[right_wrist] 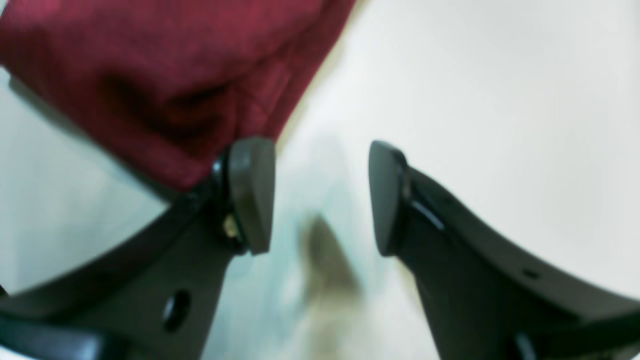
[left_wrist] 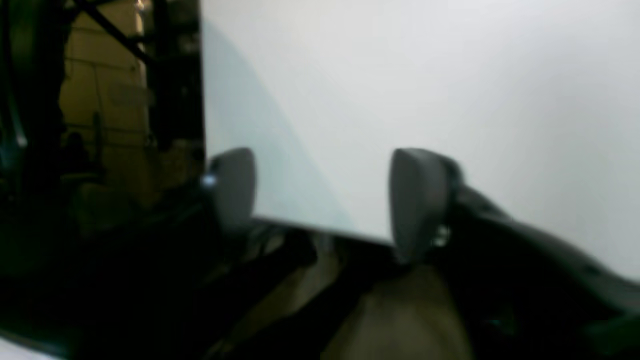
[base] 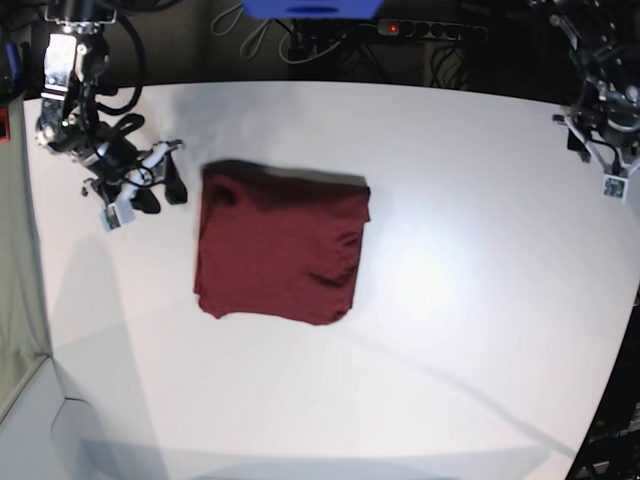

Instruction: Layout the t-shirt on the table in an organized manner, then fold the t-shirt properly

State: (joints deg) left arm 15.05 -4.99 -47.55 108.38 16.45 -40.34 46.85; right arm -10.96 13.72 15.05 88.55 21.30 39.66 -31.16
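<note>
1. Base view shows the t-shirt (base: 280, 255) lying folded into a compact rectangle near the middle of the table (base: 470, 250).
2. My right gripper (right_wrist: 320, 197) sits just beside its edge, jaws spread, pinching nothing.
3. My left gripper (left_wrist: 320, 200) hangs spread over the table's edge, well apart, likely retired.

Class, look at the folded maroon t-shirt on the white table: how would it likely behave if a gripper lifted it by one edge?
The t-shirt would probably droop and unfold, since its soft knit shows creases and a rumpled corner. It likely weighs little, lying thin and flat on the table. Pushed, it may bunch rather than slide whole.
</note>
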